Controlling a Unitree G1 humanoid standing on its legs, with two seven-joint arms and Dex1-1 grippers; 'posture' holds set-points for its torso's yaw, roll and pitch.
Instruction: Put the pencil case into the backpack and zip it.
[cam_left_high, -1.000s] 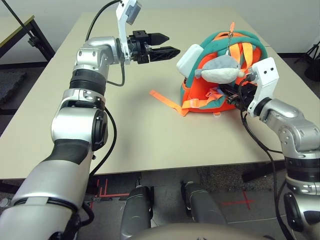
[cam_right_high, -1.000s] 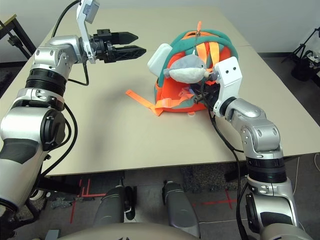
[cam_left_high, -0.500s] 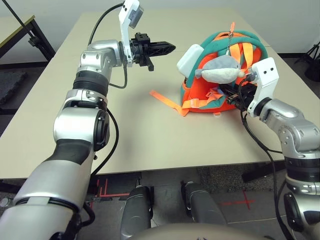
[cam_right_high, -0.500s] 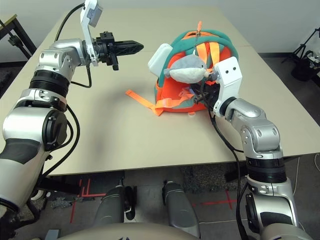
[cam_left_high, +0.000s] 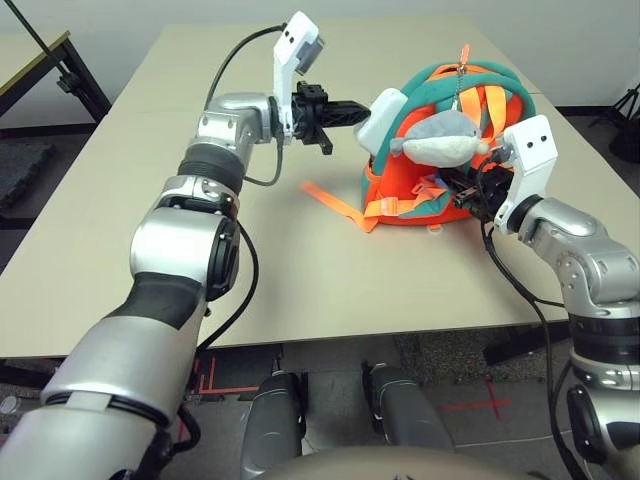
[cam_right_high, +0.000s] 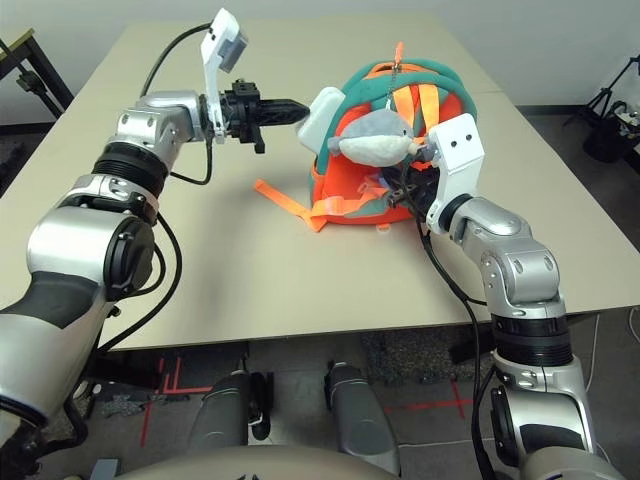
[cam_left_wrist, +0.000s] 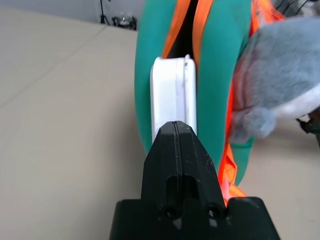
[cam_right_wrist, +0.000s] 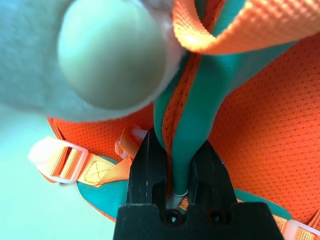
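Pencil case (cam_left_wrist: 170, 92) partway in the backpack (cam_left_high: 397, 182), outer end sticking out, with left gripper (cam_left_wrist: 176, 124) fingers together right by it and right gripper (cam_right_wrist: 179, 140) clamped on a teal strap (cam_right_wrist: 194, 120)

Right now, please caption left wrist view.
Closed black left gripper at white rounded case, partly inside teal-and-orange backpack.

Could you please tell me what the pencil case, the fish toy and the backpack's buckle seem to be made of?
The pencil case looks like smooth white hard plastic, going by its crisp, rounded edges. The fish toy seems to be soft plush, judging by its fuzzy grey-and-white surface. The buckle appears to be pale moulded plastic, a rigid frame with webbing threaded through it.
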